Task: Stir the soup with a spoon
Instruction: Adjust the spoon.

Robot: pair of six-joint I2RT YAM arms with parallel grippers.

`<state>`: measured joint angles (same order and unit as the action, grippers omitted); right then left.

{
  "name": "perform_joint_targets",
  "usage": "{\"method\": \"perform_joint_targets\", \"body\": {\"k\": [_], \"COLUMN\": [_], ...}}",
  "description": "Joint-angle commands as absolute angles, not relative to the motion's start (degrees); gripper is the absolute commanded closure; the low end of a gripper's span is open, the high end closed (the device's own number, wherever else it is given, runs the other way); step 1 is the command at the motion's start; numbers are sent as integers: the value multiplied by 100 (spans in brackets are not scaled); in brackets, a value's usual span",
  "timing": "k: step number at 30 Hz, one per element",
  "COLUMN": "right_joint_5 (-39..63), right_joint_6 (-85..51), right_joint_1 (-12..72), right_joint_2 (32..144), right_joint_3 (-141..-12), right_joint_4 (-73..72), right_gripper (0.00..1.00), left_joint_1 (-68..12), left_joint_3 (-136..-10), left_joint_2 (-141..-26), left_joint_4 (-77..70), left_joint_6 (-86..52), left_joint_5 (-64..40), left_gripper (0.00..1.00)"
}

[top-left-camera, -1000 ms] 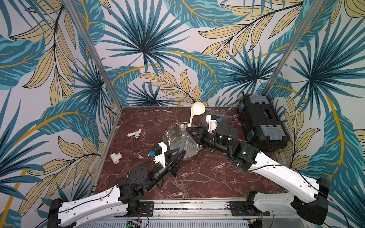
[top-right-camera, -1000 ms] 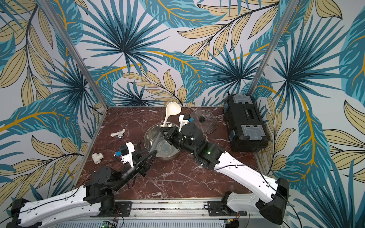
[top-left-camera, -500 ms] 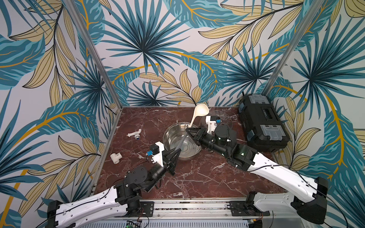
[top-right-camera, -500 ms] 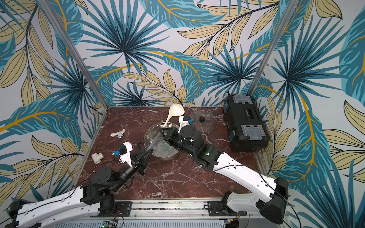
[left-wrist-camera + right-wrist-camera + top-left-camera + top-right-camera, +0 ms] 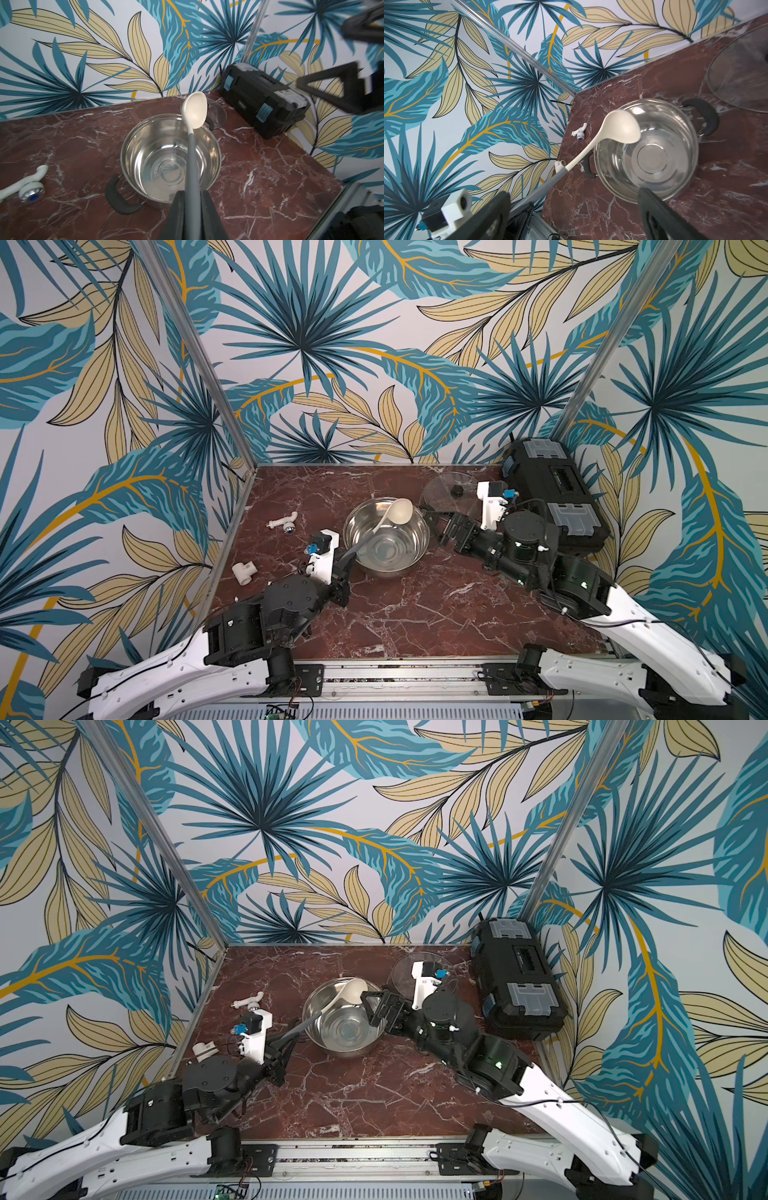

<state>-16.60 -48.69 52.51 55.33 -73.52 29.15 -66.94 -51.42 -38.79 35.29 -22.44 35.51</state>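
- We see our left gripper grasping the spoon by its grey end, bowl above the pot.
- Our right gripper gapes, holding nothing.

Spoon cream bowl, grey handle — pot shiny steel, black handles; table red-brown marble, white veins.

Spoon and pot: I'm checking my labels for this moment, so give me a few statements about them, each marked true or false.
The left gripper is shut on the spoon's grey handle. True.
The right gripper holds the spoon's bowl. False: it is open beside the pot, holding nothing.
The glass lid covers the pot. False: it lies on the table beside the pot.
The pot's inside is bare steel, with no soup visible. True.
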Motion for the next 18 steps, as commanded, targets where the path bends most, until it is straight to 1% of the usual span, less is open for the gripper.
{"method": "perform_joint_targets", "body": {"k": [1,4,9,14,16,18], "right_joint_5": [-2528,-2829,-3019,-3136,-2995,-2637], "right_joint_6": [-3810,-3574,-3361,-3067,-2843,-2469], "right_joint_1": [5265,5266,5265,5266,5266,5267], "right_joint_2": [5410,5231,4951,4928,4985,5104], "right_joint_3": [-7575,-7576,-7351,-7105,-6925,-6712], "right_joint_4": [4304,4734,5063,5445,5401,5327], "right_gripper": [1,0,1,1,0,1], "left_joint_1": [-6690,-6688,-6632,-6204,-5967,-5766], "left_joint_3": [-5831,-6285,-6938,-7209,-7216,-7242], "left_joint_2": [-4500,-5193,-6333,-6878,-6938,-6982], "left_joint_4": [4864,5128,5396,5243,5085,4944], "left_joint_6": [-2213,-2013,-1803,-1688,-1640,-1564], "left_joint_5": [3920,4071,4437,4099,3850,3537], "left_gripper": [100,100,100,100,100,100]}}
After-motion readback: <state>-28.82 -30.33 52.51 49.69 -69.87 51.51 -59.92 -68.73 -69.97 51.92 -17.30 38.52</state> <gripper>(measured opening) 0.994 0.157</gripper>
